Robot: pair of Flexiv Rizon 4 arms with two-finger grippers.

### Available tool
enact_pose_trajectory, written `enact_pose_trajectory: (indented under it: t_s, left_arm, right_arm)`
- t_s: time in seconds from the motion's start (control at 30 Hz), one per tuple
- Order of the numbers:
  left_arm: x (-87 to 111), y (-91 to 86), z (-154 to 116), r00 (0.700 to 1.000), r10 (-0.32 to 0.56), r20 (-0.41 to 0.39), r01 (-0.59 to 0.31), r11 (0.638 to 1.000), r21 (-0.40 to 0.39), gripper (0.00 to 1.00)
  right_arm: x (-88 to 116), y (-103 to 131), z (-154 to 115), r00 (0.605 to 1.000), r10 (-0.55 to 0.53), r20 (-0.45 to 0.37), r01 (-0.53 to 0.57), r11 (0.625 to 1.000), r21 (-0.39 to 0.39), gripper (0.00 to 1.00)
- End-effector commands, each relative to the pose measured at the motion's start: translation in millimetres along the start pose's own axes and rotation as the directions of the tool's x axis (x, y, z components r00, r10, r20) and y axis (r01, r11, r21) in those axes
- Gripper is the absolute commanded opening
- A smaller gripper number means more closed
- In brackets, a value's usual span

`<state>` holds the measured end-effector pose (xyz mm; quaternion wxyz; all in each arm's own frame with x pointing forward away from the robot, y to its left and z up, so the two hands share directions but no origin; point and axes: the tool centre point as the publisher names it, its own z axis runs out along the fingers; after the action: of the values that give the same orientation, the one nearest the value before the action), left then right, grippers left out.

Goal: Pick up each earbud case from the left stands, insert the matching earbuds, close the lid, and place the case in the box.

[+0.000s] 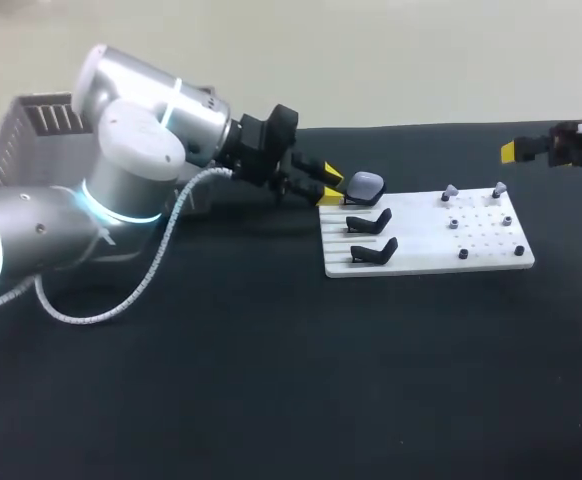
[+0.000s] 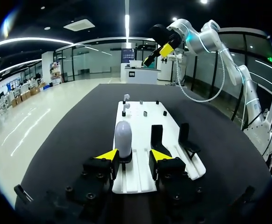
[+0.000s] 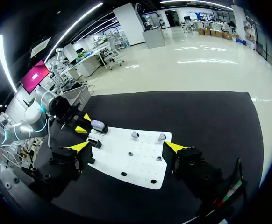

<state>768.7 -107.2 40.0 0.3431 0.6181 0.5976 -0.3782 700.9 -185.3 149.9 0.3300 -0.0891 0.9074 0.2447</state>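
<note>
A pale lilac earbud case (image 1: 367,184) stands on the rearmost black stand of the white board (image 1: 426,262). My left gripper (image 1: 333,185) is level with it at the board's left end, fingers apart. In the left wrist view the case (image 2: 123,135) rises just ahead of the fingertips, close to one finger (image 2: 107,155) and clear of the other; the left gripper (image 2: 133,155) is open. Two lilac earbuds (image 1: 450,191) (image 1: 498,188) sit on pegs at the board's far end. My right gripper (image 3: 126,146) hangs open, high beyond the board's right end.
Two empty black stands (image 1: 369,221) (image 1: 373,250) sit in front of the case's stand. Small dark pegs (image 1: 463,254) dot the board's right half. A grey slatted box (image 1: 31,135) sits at the back left behind my left arm. Black tabletop surrounds the board.
</note>
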Motion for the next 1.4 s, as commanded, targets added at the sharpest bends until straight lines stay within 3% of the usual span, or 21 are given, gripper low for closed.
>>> enact_pose_trajectory:
  t_s: [0.03,1.4]
  left_arm:
    - [2.9,5.2,3.0,1.0,0.006,0.005,-0.006,1.0,0.007,0.48]
    - [0.0,17.6,21.9,0.999,0.044,0.017,-0.045,0.998,0.044,0.47]
  right_arm:
    - [0.3,-0.1,-0.5,1.0,-0.001,0.0,0.001,1.0,0.0,1.0]
    - [0.3,-0.1,-0.5,1.0,-0.001,0.0,0.001,1.0,0.0,1.0]
